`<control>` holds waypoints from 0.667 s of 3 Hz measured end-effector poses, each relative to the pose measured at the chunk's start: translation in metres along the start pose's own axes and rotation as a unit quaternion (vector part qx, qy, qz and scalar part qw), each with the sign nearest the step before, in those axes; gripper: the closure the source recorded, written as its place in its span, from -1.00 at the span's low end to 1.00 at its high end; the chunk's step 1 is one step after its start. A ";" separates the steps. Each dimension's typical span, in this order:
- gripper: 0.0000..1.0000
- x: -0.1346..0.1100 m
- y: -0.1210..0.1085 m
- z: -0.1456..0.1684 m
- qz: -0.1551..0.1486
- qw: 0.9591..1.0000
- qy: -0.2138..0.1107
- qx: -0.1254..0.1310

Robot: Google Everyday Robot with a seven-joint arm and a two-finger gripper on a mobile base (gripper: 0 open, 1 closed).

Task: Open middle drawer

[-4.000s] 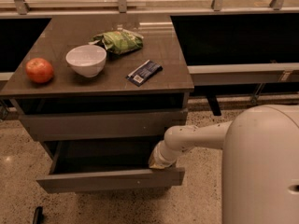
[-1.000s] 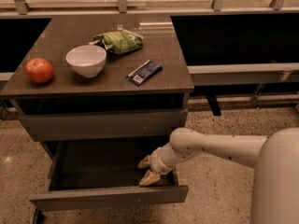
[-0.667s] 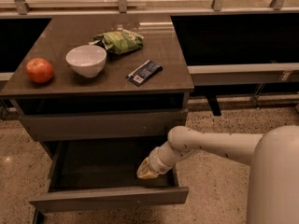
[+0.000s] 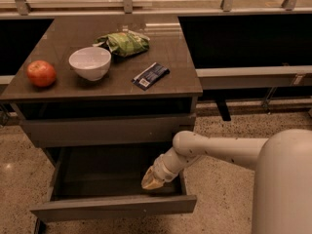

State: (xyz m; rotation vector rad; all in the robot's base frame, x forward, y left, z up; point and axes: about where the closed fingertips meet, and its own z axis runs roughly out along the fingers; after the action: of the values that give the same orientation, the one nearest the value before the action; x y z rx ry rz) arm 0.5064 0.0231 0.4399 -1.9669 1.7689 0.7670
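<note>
Your middle drawer (image 4: pixel 114 207) stands pulled well out beneath the closed drawer front (image 4: pixel 107 130): a long, flat grey-brown panel with a deep dark box behind it. The gripper (image 4: pixel 152 182) sits inside, near the right front corner, and its tan fingers look pressed together on nothing. The smooth brown surface (image 4: pixel 180 79) above carries a red apple (image 4: pixel 41 73), a round white bowl (image 4: pixel 90 62), a crinkled green bag (image 4: pixel 124 43) and a dark wrapped bar (image 4: pixel 151 75), and you see speckled floor (image 4: pixel 229 126) around

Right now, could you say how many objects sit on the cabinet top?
4: red fruit left, white bowl beside it, green bag behind, dark packet right; gripper inside the middle drawer.
</note>
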 end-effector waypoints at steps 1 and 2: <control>1.00 0.008 0.002 0.018 -0.004 1.000 0.025 -0.009; 1.00 0.016 0.004 0.032 -0.006 0.999 0.046 -0.016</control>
State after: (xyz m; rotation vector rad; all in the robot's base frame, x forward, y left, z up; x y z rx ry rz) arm 0.4989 0.0296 0.4052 -2.0625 1.8040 0.7160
